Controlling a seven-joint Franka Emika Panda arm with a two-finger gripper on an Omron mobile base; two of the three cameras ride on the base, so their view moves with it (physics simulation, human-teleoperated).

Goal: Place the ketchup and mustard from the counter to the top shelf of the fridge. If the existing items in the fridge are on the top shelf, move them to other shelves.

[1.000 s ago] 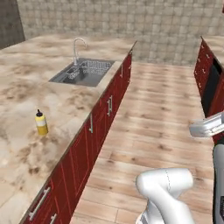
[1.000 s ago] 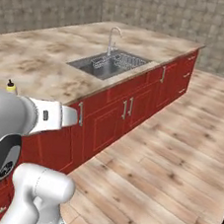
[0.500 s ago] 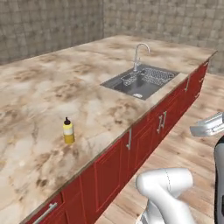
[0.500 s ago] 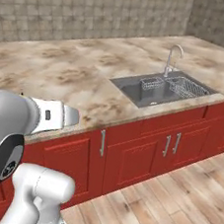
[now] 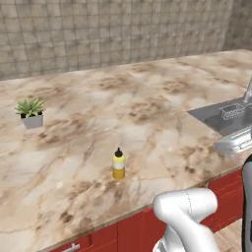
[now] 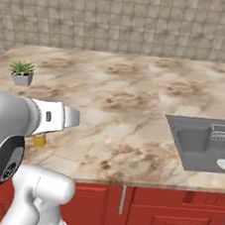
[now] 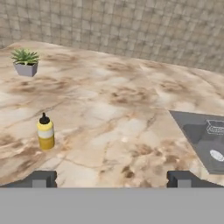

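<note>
With the claw (image 7: 111, 179) spread wide and holding nothing, the mustard (image 7: 45, 132) stands upright on the counter (image 7: 113, 109) ahead and to its left, so swing left, drop level with the bottle's body, then close squarely.

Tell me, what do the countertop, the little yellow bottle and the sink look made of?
The counter looks like polished marbled stone, beige with brown veins. The mustard bottle seems smooth plastic, yellow with a white band and a dark nozzle. The sink appears to be brushed metal, flat matte grey, though the rendering leaves that open.
</note>
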